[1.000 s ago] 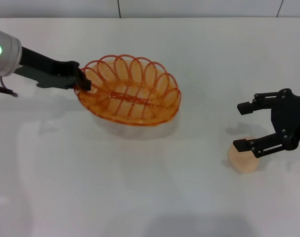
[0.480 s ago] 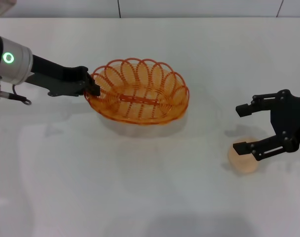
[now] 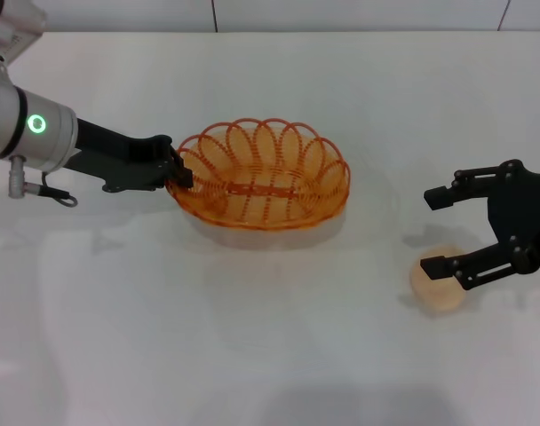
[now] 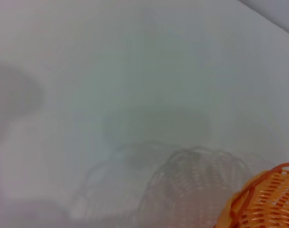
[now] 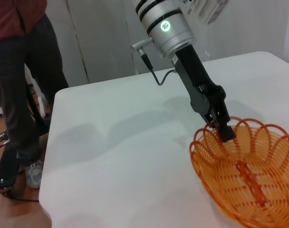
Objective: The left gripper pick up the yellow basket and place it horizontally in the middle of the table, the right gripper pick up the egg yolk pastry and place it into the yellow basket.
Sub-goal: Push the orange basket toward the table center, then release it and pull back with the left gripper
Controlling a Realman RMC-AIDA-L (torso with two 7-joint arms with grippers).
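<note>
My left hand is clamped on the rim of the yellow basket at its left end, the black fingers pinching one of the wire loops; the silver arm with its green light ring reaches in from the left. From the right wrist camera I see the same hand biting the far rim of the basket. The basket appears slightly raised at the gripped end, its shadow on the white table just beneath, near the middle and toward the far side. My right hand hangs spread wide over the right side, one finger just above the pastry, which sits on the table well apart from the basket. A person in dark trousers stands beyond the table's far corner.
</note>
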